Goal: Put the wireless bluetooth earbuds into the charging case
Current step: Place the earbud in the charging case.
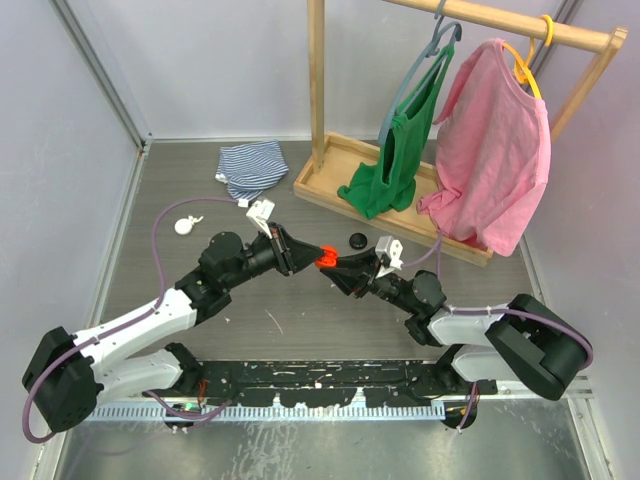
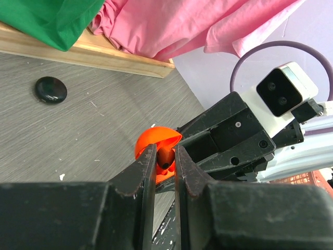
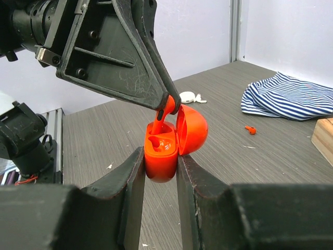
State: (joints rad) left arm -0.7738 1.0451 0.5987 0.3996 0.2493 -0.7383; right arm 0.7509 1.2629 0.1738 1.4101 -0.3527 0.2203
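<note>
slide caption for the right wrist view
Right gripper grips the open orange charging case; left gripper holds an orange earbud at its socket.

Tally, top view.
Round cases: 3 — orange case (image 1: pixel 325 258) at centre, black case (image 1: pixel 356 239) at its 2 o'clock, white case (image 1: pixel 184 226) at 10 o'clock.
Orange earbuds: 2 — raised earbud (image 3: pixel 165 108) at 12 o'clock of the orange case, loose earbud (image 3: pixel 251 130) at its 3 o'clock in the right wrist view.
Garments: 3; green top (image 1: pixel 392 165) and pink shirt (image 1: pixel 495 150) at 1 o'clock, striped cloth (image 1: pixel 252 166) at 11 o'clock.
Hangers: 2; grey hanger (image 1: pixel 420 70), yellow hanger (image 1: pixel 530 68).
Wooden rack (image 1: pixel 316 90): 1.
</note>
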